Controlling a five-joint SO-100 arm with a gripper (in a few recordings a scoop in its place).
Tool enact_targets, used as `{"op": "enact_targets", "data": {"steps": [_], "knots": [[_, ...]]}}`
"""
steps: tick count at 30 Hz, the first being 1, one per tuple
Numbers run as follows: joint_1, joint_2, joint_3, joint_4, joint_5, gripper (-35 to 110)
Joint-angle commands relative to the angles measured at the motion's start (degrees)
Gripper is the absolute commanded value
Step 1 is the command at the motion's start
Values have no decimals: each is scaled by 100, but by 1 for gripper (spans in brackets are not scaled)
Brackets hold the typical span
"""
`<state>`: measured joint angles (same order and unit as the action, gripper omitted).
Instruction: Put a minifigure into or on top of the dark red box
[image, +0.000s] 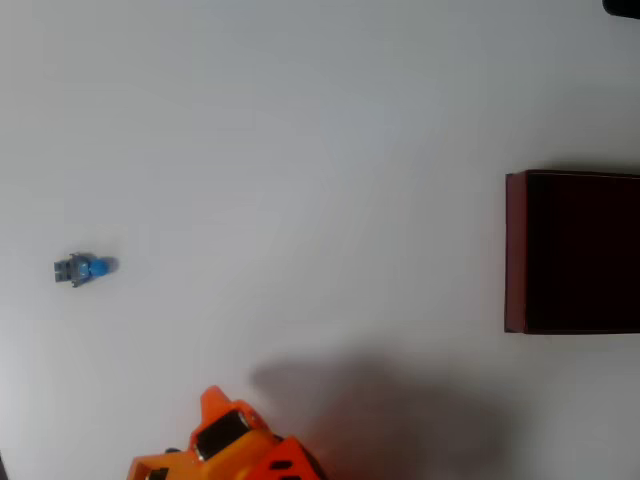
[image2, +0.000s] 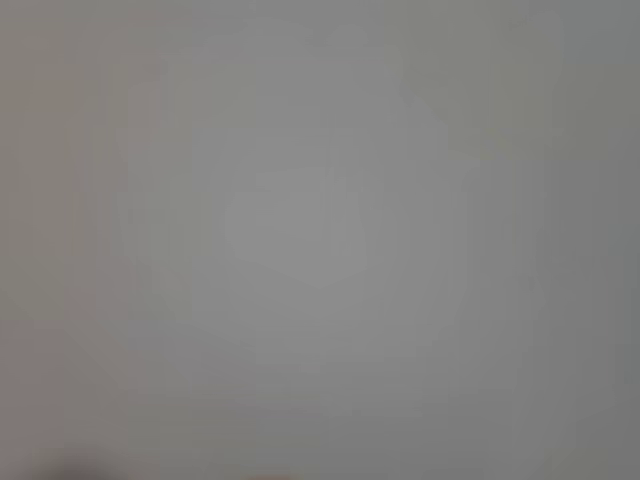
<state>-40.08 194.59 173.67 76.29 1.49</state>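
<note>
In the overhead view the tiny blue-and-grey minifigure (image: 82, 268) lay flat on the smooth white table (image: 300, 150), well apart from the thin-walled, rectangular dark red box (image: 515, 250) cut by the right edge. The orange arm (image: 230, 445) sat at the bottom edge; whether its jaws were parted could not be told.

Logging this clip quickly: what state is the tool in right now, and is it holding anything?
Tool: its orange tip shows at the bottom edge of the overhead view; open or shut cannot be told. It holds nothing visible; the minifigure lies apart on the table.
</note>
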Motion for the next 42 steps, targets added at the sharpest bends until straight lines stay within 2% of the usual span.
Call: {"op": "enact_targets", "data": {"steps": [1, 17, 20, 22, 26, 29, 30, 36, 39, 42], "knots": [[-281, 88, -62, 141, -44, 0], [-281, 88, -62, 141, -53, 0], [-220, 88, -62, 141, 9, 3], [-229, 88, -62, 123, 35, 11], [-299, 79, -149, -580, 571, 13], [-993, 79, -633, -1090, 1723, 10], [-1125, 70, -782, -1099, 1626, 11], [-1143, -141, -343, -1767, 2848, 17], [-1134, -940, -510, -1969, 3208, 18], [-1020, -2672, -1503, -2074, 3393, 19]]}}
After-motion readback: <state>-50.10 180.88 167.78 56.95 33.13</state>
